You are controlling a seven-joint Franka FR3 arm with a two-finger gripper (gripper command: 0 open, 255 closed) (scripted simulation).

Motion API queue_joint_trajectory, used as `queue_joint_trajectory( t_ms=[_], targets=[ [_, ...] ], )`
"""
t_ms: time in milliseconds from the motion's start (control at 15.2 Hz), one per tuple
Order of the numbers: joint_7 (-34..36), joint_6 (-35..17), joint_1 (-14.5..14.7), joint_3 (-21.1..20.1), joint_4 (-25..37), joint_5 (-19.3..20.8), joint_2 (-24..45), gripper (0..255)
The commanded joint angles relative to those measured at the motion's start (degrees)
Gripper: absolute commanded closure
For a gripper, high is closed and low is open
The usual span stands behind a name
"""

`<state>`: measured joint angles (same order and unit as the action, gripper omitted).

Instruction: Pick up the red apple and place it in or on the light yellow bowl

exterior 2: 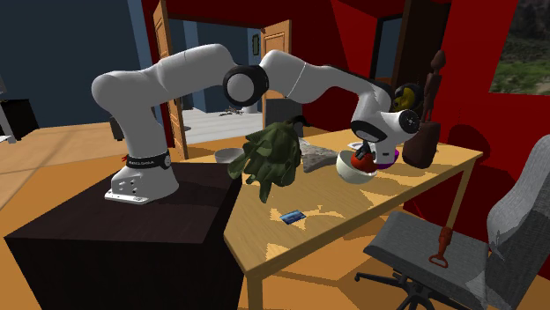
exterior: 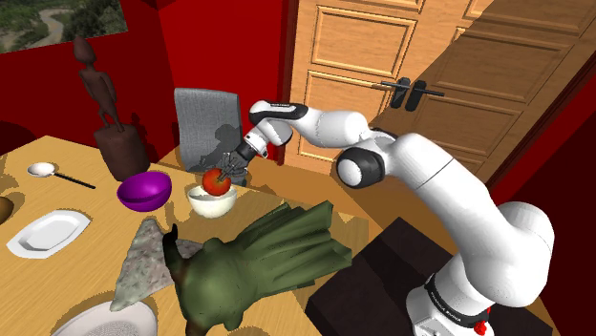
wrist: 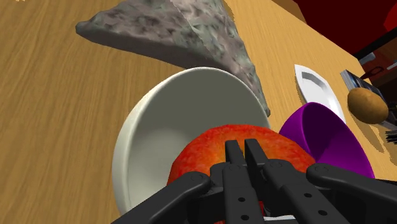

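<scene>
We took the pale cream bowl (wrist: 130,137) as our landmark, since everything that mattered sat against it. The red apple (wrist: 203,149), flushed orange toward its crown, was right over the bowl's hollow, its lower part within the rim and its top standing above it. We could not tell whether it was resting on the bowl's inner wall or hanging just clear of it. We judged that it was there because the task wanted it in the bowl, and that the arm reached down over the bowl at a slant so the fruit would settle into the hollow rather than on the rim. The gripper (wrist: 245,147) was at the apple's top, its two black fingers drawn almost together with only a thin slit between them, pinched on the crown rather than spread round the fruit's girth. We read that as a grip on the apple not yet let go, though so narrow a hold looked slight for so round a thing. Just beside the bowl sat a purple bowl (wrist: 331,137), near enough that a rolling apple might stray toward it. A grey stone-like slab (wrist: 184,32) lay close by the bowl on the wooden counter (wrist: 51,127). We judged that what remained was to part the fingers and lift clear.
</scene>
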<state>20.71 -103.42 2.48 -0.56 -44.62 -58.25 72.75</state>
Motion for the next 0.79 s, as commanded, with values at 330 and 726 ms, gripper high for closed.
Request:
queue_joint_trajectory(
  t_ms=[330,726],
  targets=[
    [0.2,0.1,0.0,0.0,1.0,0.1,0.8,255],
    [0.2,0.1,0.0,0.0,1.0,0.1,0.8,0]
  ],
)
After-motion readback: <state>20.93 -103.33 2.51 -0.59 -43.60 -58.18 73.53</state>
